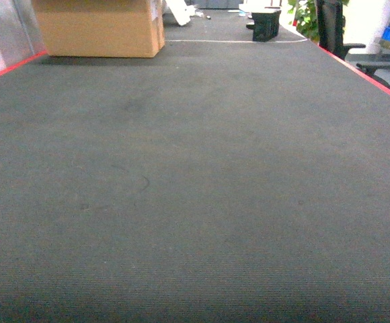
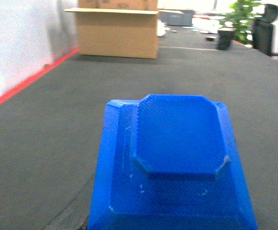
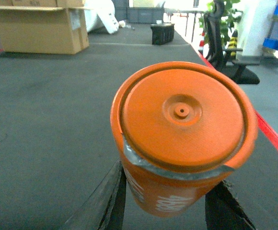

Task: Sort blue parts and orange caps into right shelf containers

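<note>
Orange cap pinched in right end effector, flat face toward camera (left's state unclear).

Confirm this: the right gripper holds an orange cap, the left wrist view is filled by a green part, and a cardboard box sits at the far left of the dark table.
One thing is wrong: the part is blue, not green. The left wrist view shows a blue part filling the foreground. The rest stands: the right gripper holds the orange cap, and the cardboard box sits at the far left of the dark table.
</note>
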Motion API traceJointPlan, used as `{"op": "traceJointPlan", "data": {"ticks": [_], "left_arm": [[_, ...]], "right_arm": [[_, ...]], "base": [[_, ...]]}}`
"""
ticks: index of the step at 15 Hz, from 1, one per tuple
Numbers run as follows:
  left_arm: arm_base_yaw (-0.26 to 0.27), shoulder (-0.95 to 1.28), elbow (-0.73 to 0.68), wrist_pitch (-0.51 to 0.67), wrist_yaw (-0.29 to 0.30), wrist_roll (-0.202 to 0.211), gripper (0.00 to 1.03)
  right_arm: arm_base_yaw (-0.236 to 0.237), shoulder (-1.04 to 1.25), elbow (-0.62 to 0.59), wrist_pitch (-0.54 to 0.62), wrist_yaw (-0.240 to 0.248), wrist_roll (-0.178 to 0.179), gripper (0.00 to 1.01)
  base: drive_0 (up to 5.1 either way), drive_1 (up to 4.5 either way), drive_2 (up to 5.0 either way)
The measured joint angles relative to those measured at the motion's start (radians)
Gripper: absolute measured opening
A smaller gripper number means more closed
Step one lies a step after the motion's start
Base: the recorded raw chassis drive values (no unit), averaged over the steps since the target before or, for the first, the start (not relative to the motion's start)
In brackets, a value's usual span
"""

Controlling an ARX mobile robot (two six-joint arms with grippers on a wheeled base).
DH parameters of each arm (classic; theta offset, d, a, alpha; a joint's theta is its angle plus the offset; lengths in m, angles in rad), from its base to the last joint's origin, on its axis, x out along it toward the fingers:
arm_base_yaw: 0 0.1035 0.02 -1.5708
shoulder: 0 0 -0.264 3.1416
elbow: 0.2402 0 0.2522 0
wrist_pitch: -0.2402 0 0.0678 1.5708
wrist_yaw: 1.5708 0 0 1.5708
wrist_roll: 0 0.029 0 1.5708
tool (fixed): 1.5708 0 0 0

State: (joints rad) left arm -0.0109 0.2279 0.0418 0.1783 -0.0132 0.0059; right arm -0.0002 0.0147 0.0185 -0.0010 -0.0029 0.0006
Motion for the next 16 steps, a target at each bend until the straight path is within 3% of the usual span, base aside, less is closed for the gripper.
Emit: {"op": "traceJointPlan", "data": {"ticks": [1, 4, 5, 6, 16], "left_arm": [[0.021, -0.014, -0.002, -0.007, -0.010, -0.003, 0.43], [0.007, -0.086, -0.029, -0.056, 0.013, -0.003, 0.43], [0.011, -0.195, -0.031, -0.200, 0.013, -0.003, 0.43], [0.011, -0.217, -0.028, -0.163, 0.014, -0.003, 0.43], [0.011, -0.218, -0.031, -0.186, 0.013, -0.003, 0.43]], "right_arm": [[0.000, -0.007, -0.005, -0.007, 0.004, 0.001, 0.41], [0.000, -0.010, -0.005, -0.006, 0.003, 0.002, 0.41], [0.000, -0.010, -0.005, -0.005, 0.003, 0.002, 0.41], [0.000, -0.010, -0.005, -0.005, 0.002, 0.002, 0.41], [0.000, -0.010, -0.005, -0.005, 0.003, 0.002, 0.41]], "base": [[0.0, 0.00, 0.0], [0.0, 0.00, 0.0], [0.0, 0.00, 0.0], [0.0, 0.00, 0.0], [0.0, 0.00, 0.0]]}}
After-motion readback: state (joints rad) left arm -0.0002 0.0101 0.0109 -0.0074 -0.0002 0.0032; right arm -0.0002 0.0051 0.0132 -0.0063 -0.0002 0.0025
